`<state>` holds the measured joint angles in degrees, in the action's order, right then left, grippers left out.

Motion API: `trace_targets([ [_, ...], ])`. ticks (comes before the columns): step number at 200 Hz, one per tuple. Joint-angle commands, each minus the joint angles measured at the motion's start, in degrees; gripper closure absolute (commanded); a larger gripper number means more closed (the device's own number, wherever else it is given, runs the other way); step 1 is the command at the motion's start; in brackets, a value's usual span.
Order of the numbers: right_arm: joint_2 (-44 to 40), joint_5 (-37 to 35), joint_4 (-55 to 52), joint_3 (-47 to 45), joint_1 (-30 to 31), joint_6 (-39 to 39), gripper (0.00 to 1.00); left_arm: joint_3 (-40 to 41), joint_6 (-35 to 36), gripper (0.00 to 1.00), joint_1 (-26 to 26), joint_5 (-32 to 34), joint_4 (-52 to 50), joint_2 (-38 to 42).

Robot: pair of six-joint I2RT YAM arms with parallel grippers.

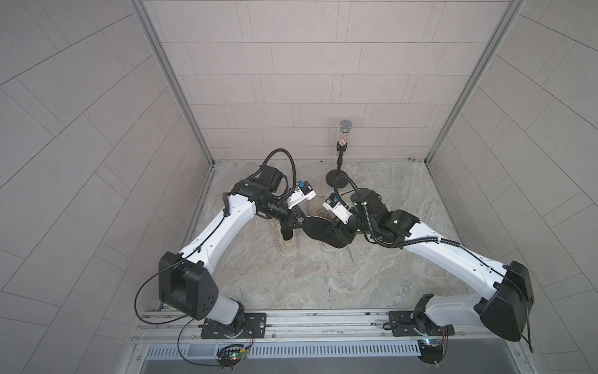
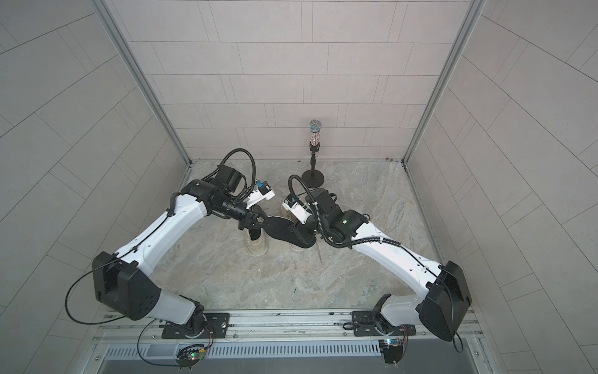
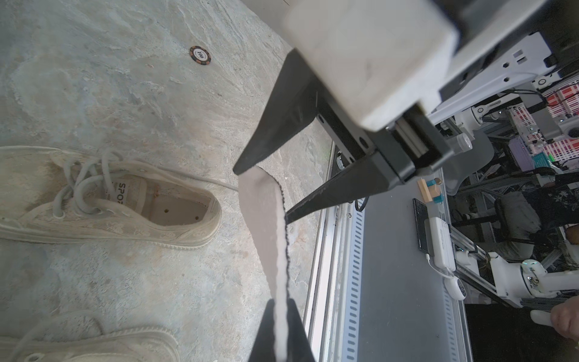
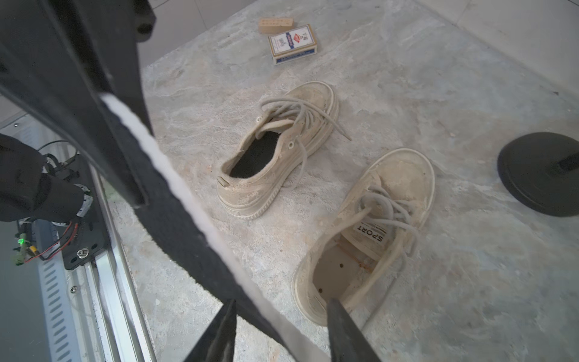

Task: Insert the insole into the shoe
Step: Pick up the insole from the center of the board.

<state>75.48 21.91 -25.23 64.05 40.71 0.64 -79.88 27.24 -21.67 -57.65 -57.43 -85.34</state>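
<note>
A black insole (image 1: 315, 225) with a pale foam edge hangs above the floor between my two grippers in both top views. My left gripper (image 3: 281, 332) is shut on one end of the insole (image 3: 269, 225). My right gripper (image 4: 282, 335) is open; the other end of the insole (image 4: 188, 200) passes loosely between its spread fingers. Below it lies a beige shoe (image 4: 360, 244) with an empty inside and a SPORT tongue label, also visible in the left wrist view as the shoe (image 3: 125, 200). A second beige shoe (image 4: 275, 147) beside it has a black insole inside.
A microphone stand with a round black base (image 1: 336, 177) stands behind the shoes. A card box (image 4: 293, 44) and a wooden block (image 4: 275, 24) lie near the wall, and a poker chip (image 3: 200, 55) lies on the stone floor. The metal rail (image 1: 291, 319) runs along the front.
</note>
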Motion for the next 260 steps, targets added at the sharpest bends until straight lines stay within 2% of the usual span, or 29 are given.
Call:
trace_targets([
  [1, -0.04, 5.31, 2.29, 0.05, -0.1, -1.27, 0.68, -2.06, -0.36, 1.0, -0.13, 0.2, -1.76, -0.6],
  [13, -0.24, 5.5, 2.41, -0.23, -0.1, -0.88, 0.77, -2.67, -2.61, 1.0, -0.19, 0.93, -1.5, -0.96],
  [36, -1.29, 2.18, 5.48, -2.2, 0.33, 1.04, 0.84, -3.34, -8.57, 1.0, -0.14, 3.96, -0.16, -0.87],
  [68, -1.6, -10.47, 8.73, -5.28, 4.46, -0.88, 0.85, -3.71, -19.11, 1.0, -0.13, 4.9, 2.25, -0.84],
  [105, -3.48, -16.35, 21.19, -12.44, 7.96, -2.98, 0.79, -4.54, -28.15, 1.0, -0.13, 3.66, 1.04, -2.85],
  [126, -3.72, -15.12, 25.41, -14.69, 8.32, -2.68, 0.72, -4.79, -30.53, 1.0, -0.18, 1.78, -0.31, -4.17],
  [200, -3.17, -11.98, 28.92, -17.57, 9.2, -3.98, 0.33, -5.38, -33.34, 1.0, -0.08, -1.3, -0.43, -4.44],
  [205, -3.08, -12.21, 28.98, -17.56, 9.28, -3.98, 0.27, -5.29, -33.64, 1.0, -0.08, -1.41, -0.2, -4.4],
  [206, -3.03, -12.31, 29.04, -17.56, 9.33, -3.94, 0.23, -5.25, -33.74, 1.0, -0.1, -1.41, -0.12, -4.44],
  [209, -2.99, -12.6, 29.12, -17.58, 9.38, -3.83, 0.04, -5.21, -33.84, 1.0, -0.08, -1.55, -0.01, -4.43],
  [212, -2.93, -12.75, 29.25, -17.64, 9.39, -3.73, 0.0, -5.2, -33.91, 1.0, -0.13, -1.66, 0.11, -4.48],
  [260, -0.79, -16.36, 33.93, -18.7, 9.88, -4.41, 0.0, -4.15, -33.88, 1.0, -0.13, -2.4, -0.36, -3.61],
])
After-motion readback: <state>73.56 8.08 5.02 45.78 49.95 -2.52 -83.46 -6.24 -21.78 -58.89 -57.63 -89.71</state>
